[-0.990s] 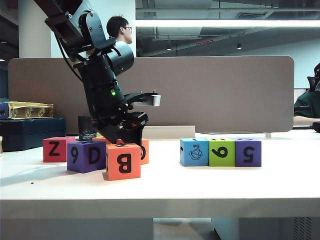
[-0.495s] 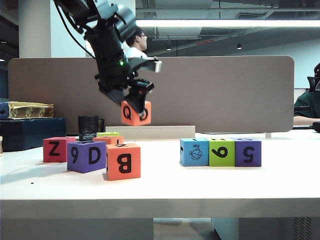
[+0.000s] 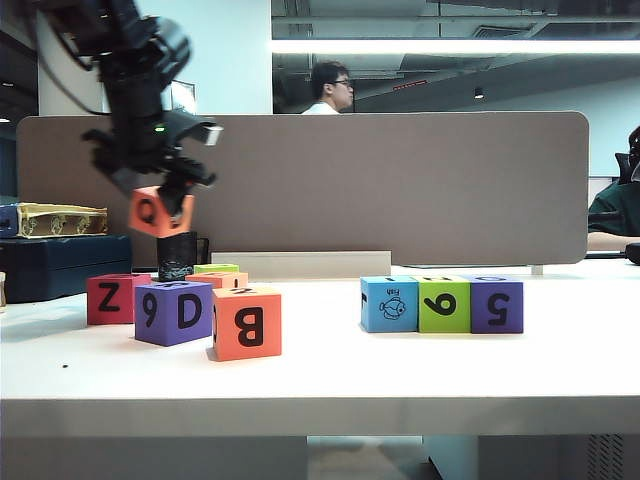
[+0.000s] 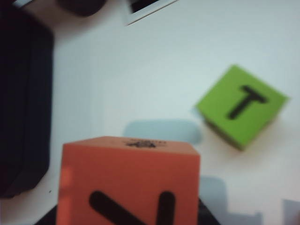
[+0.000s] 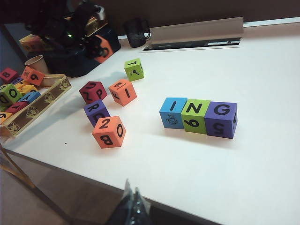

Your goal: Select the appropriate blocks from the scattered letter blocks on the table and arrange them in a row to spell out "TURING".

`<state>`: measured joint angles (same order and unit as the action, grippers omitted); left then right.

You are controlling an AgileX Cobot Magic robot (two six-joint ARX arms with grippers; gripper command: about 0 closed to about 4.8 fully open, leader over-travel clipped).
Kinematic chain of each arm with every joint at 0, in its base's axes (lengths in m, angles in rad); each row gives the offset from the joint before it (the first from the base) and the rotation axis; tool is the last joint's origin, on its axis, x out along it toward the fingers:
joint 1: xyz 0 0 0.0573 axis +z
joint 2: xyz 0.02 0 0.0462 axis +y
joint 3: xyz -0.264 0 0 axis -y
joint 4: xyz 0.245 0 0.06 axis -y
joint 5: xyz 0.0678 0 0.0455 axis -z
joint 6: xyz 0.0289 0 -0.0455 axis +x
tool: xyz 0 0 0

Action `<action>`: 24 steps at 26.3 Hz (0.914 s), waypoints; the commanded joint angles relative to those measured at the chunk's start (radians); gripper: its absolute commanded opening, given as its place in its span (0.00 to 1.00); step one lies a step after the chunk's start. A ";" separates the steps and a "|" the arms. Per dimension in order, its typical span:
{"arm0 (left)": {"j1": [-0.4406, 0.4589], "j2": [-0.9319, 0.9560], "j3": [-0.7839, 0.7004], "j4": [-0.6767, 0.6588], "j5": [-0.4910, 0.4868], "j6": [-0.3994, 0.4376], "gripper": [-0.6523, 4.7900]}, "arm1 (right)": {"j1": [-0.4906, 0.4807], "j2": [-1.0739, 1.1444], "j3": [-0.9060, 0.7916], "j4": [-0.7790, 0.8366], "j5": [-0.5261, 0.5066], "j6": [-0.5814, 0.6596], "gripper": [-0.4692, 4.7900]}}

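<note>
Three letter blocks (image 3: 441, 304) are lined up in a row on the table (image 3: 400, 370), I-N-G read from above: blue (image 5: 172, 112), lime green (image 5: 195, 116), purple (image 5: 221, 119). Five more are scattered on the table's left. The orange Q cube (image 3: 154, 212), tilted, is clamped in the left claw (image 3: 160, 195), which has been carried left since a moment ago. The right claw (image 5: 132, 202) is pressed together near the table's front edge.
</note>
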<state>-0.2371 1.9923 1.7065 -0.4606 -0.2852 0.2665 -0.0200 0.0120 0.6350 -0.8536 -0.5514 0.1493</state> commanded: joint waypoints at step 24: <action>-0.068 0.002 0.002 -0.286 0.376 -0.196 0.85 | 0.000 -0.010 0.003 0.012 0.015 0.000 0.09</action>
<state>-0.3038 1.9945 1.7065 -0.7242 0.1268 0.0731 -0.0204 0.0120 0.6350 -0.8539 -0.5392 0.1490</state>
